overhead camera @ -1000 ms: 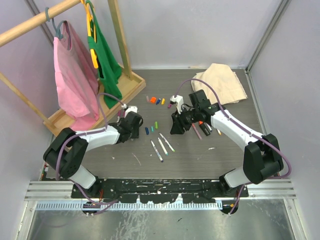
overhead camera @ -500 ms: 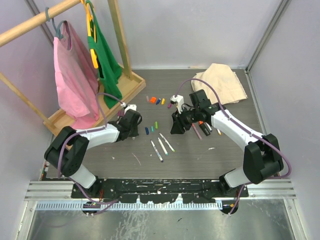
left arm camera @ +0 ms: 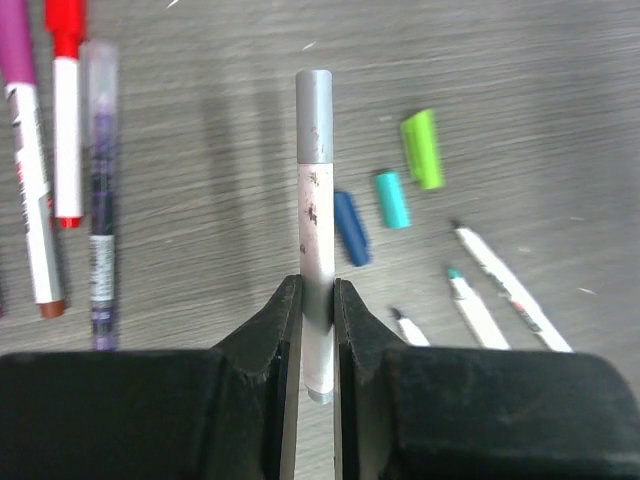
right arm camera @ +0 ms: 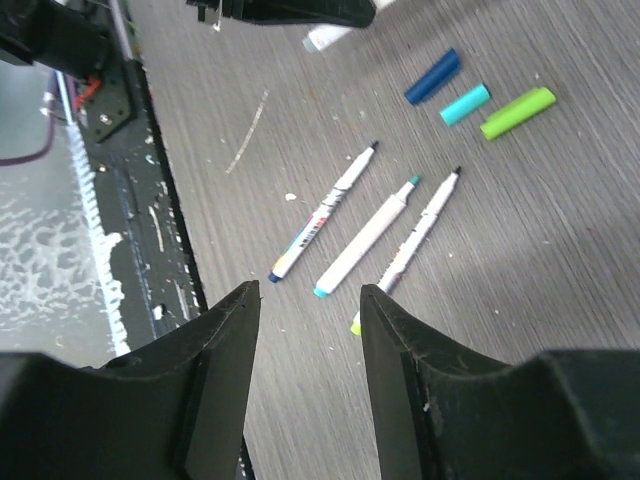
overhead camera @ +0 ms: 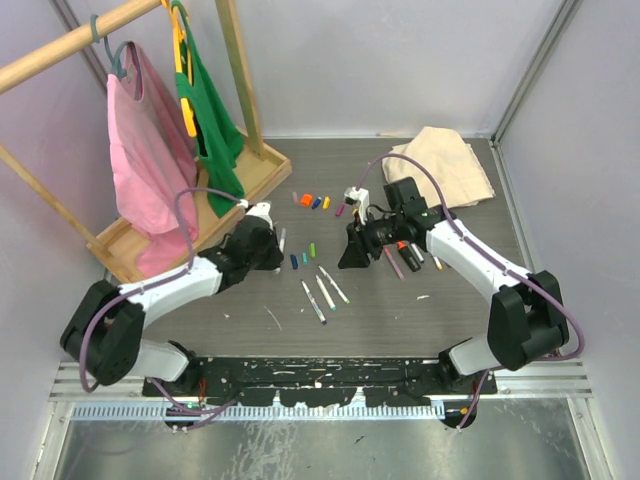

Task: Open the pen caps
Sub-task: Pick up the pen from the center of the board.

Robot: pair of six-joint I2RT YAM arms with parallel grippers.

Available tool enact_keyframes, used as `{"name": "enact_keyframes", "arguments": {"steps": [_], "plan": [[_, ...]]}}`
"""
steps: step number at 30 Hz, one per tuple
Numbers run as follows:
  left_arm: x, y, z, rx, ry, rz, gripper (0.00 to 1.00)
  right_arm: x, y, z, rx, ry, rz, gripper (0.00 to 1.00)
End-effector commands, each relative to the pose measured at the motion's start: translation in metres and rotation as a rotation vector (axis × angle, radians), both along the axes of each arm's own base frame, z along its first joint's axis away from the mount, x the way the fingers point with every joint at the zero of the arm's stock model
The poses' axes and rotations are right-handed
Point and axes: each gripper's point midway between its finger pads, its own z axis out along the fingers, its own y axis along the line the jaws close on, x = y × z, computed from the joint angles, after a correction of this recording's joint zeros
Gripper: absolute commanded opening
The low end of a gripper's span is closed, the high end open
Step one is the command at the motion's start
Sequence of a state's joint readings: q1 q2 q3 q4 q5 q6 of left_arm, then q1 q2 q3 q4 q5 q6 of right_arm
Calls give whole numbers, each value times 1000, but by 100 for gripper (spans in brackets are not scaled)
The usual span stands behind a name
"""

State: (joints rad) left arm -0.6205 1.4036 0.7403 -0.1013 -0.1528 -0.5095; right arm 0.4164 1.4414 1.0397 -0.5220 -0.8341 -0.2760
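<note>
My left gripper (left arm camera: 317, 300) is shut on a white pen barrel (left arm camera: 317, 240) with a grey cap (left arm camera: 314, 90) pointing away; it shows in the top view (overhead camera: 274, 246) left of the loose caps. Loose green (left arm camera: 422, 150), teal (left arm camera: 392, 199) and blue (left arm camera: 350, 228) caps lie on the table beyond it. My right gripper (right arm camera: 309, 290) is open and empty, above three uncapped white pens (right arm camera: 370, 240); it shows in the top view (overhead camera: 350, 258). The same three caps (right arm camera: 465, 104) lie ahead of it. Orange, blue and yellow caps (overhead camera: 316, 202) lie further back.
Capped purple (left arm camera: 22, 60) and red (left arm camera: 65, 30) pens and a clear purple pen (left arm camera: 100, 200) lie by the left arm. A wooden clothes rack (overhead camera: 200, 200) with pink and green garments stands back left. A beige cloth (overhead camera: 440, 165) lies back right.
My left arm has reached forward and to the right, carrying the grey-capped pen nearer the loose caps. The right gripper has hardly moved.
</note>
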Motion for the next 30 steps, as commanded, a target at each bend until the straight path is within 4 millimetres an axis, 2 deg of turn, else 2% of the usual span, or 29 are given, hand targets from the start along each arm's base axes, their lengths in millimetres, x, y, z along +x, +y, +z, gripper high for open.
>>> {"name": "enact_keyframes", "arguments": {"steps": [1, 2, 8, 12, 20, 25, 30], "plan": [[-4, -35, 52, -191, -153, -97, 0, -8, 7, 44, 164, -55, 55, 51], [-7, -41, 69, -239, -199, -119, 0, -8, 6, 48, 185, -56, 52, 51], [-35, -79, 134, -521, -394, -275, 0, -14, -11, 85, 387, -3, 38, 56], [-54, -96, 169, -660, -503, -337, 0, -12, -19, 101, 475, -13, 20, 60], [-82, -125, 211, -822, -642, -384, 0, -23, -19, 128, 609, -114, -9, 71], [-88, -135, 221, -849, -698, -377, 0, -30, -21, 140, 680, -201, -48, 73], [-95, -148, 226, -868, -720, -401, 0, -38, -23, 151, 751, -191, -58, 75]]}}
